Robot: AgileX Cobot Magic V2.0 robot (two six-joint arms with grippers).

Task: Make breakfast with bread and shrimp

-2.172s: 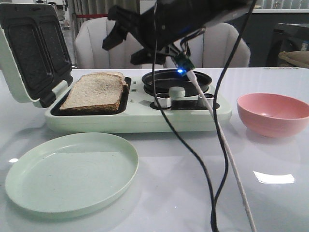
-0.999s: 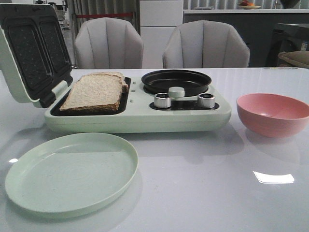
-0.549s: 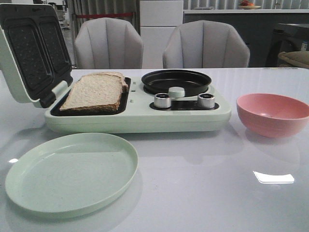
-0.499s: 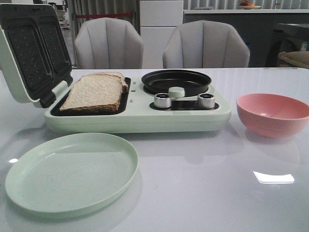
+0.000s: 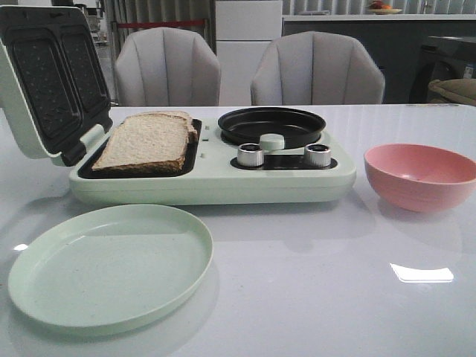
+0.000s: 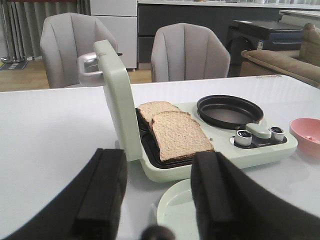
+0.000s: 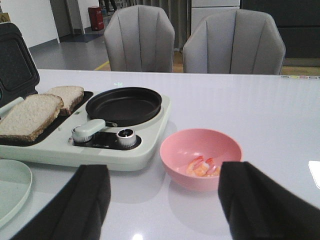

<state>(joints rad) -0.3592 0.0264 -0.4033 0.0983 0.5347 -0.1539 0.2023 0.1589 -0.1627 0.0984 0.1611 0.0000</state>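
Observation:
Two slices of bread [image 5: 145, 141] lie side by side on the lower black plate of the pale green breakfast maker [image 5: 216, 186]; they also show as bread [image 6: 177, 135] and bread [image 7: 27, 115] in the wrist views. Shrimp [image 7: 202, 167] sit in the pink bowl [image 7: 175, 160]; in the front view the pink bowl [image 5: 420, 175] hides them behind its wall. My left gripper [image 6: 160, 195] is open, above the table near the green plate. My right gripper [image 7: 167, 200] is open and empty, short of the bowl. Neither gripper shows in the front view.
The breakfast maker's lid [image 5: 44, 74] stands open at the left. A round black pan [image 5: 271, 125] sits on its right half, behind two knobs [image 5: 251, 155]. A pale green plate [image 5: 111, 264] lies in front. Two grey chairs [image 5: 167, 67] stand behind the table.
An arm with trailing cables that hung over the black pan 2.2 s ago has left the front view. Bread, plate and bowl have not moved.

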